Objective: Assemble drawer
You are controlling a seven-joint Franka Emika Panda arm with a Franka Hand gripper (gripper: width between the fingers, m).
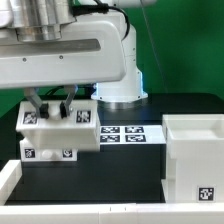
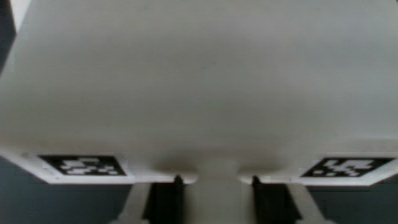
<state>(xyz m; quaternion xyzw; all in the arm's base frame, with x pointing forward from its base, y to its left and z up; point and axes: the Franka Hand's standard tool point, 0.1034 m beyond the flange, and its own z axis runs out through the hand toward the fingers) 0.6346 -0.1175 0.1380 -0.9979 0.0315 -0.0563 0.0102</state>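
The jaws stand narrow, pinched on a white knob: in the wrist view the dark fingers (image 2: 164, 200) of the gripper (image 2: 214, 192) flank that knob on both sides, so it has hold of the held tray (image 2: 196, 90), whose broad white face fills the view, with two square tags (image 2: 80, 165) on the edge nearest the fingers. In the exterior view the gripper (image 1: 52, 103) comes down from the white arm (image 1: 70, 55) onto the held tray (image 1: 60, 120) at that view's left, directly above the second tray (image 1: 48, 147); whether the two touch I cannot tell. Beside them, toward the view's right, the marker board (image 1: 120, 133) lies flat on the black table (image 1: 130, 168), and the large open-topped casing (image 1: 195, 150) stands well apart at the far right
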